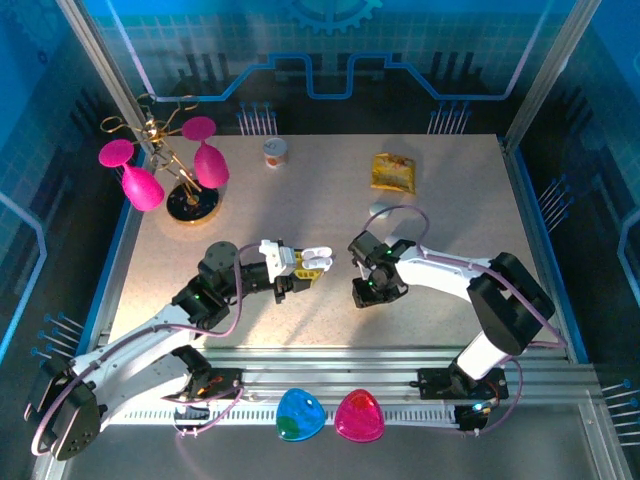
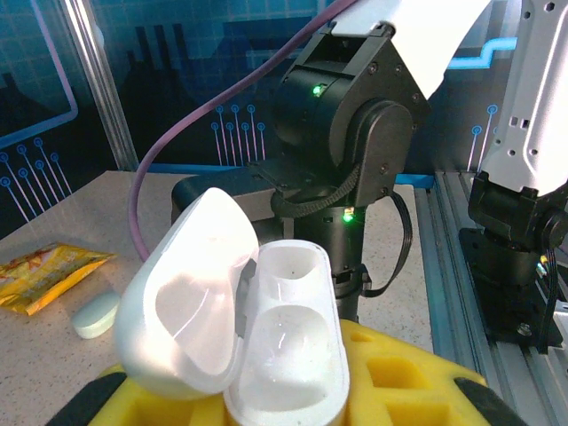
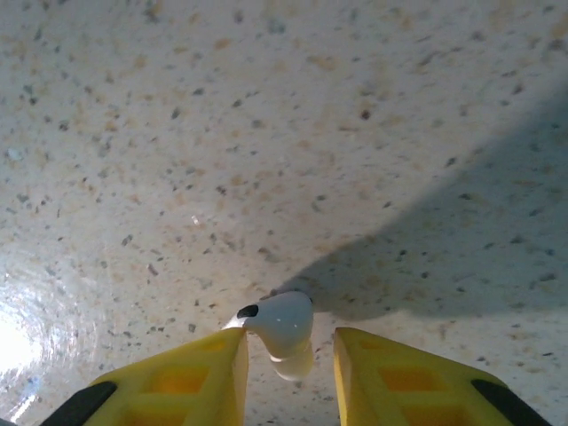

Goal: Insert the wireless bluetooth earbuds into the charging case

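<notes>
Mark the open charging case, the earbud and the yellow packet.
charging case (image 2: pixel 286 373): left wrist view, base's inner well.
earbud (image 3: pixel 286 321): right wrist view, its rounded head.
yellow packet (image 1: pixel 393 172): top external view, its middle.

Bright light falls on a pale speckled tabletop (image 1: pixel 450 200), with glare (image 3: pixel 13 342) pooling white at one spot. All around stand blue walls (image 1: pixel 330 40) printed with circuit lines, silver frame posts (image 1: pixel 100 60) rise at the corners, and a slotted aluminium rail (image 1: pixel 330 362) runs along the near edge.

the bottom edge is cutting off the open charging case (image 2: pixel 284 373), the left fingers (image 2: pixel 399 377) under it and the right fingers (image 3: pixel 177 382) flanking the earbud (image 3: pixel 282 324).
</notes>
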